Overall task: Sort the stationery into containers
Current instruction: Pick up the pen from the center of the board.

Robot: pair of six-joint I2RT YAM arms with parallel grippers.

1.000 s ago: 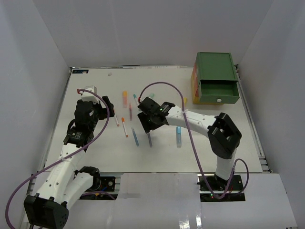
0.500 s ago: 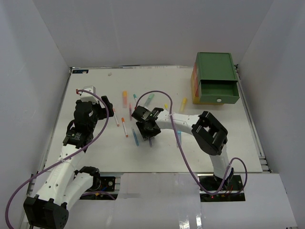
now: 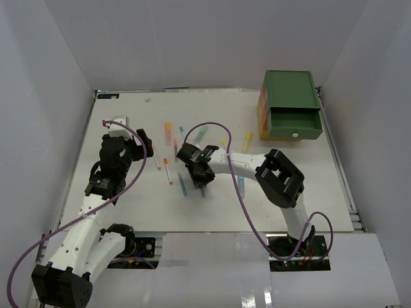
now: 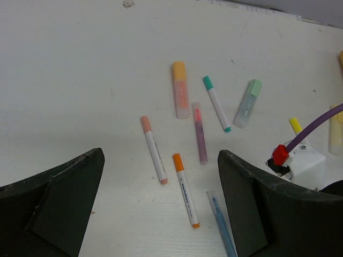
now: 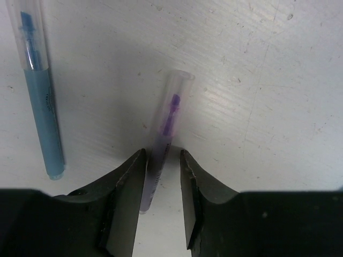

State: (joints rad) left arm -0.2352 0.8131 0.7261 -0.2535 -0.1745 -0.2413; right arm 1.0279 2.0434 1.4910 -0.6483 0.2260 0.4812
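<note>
Now: right end effector (image 5: 162, 166) astride purple pen (image 5: 167, 115).
Its fingers stand slightly parted around the pen on the worktop (image 5: 257, 80); left end effector (image 4: 161, 171) hangs widely spread.

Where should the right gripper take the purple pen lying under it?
Mid-barrel, below the clear cap, coming straight down. The purple pen lies flat on the table, so the right gripper should straddle its thin barrel crosswise, as it does now. The blue pen lies clear to one side.
</note>
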